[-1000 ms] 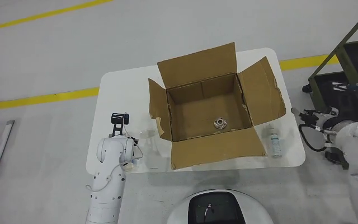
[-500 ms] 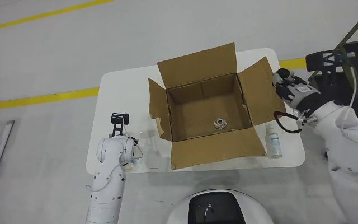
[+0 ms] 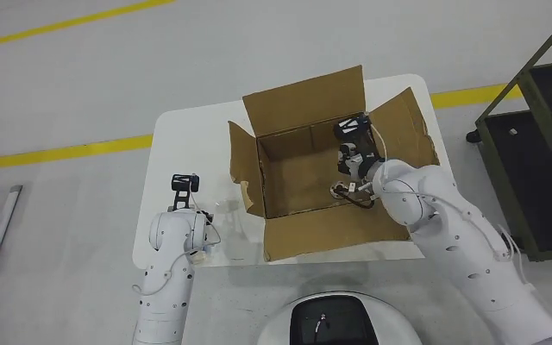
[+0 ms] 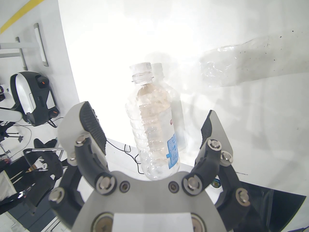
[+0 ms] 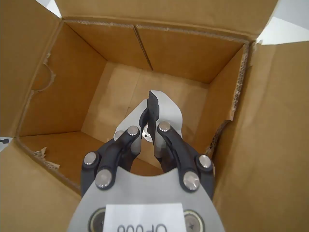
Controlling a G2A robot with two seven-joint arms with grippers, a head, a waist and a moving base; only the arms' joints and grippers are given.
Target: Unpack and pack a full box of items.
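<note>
- Box (image 3: pixel 302 102) sits open on the table (image 3: pixel 190 147); one small metal part (image 5: pixel 145 135) lies on its floor
- my right gripper (image 5: pixel 151 105) hangs tilted over that part, fingers clenched on nothing; I judge it must open before descending

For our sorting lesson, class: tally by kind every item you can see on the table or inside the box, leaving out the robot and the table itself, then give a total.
Cardboard box: 1
Clear plastic bottle: 1
Small round metal part, on the box floor: 1
Other clear plastic item: 1
Total: 4
</note>
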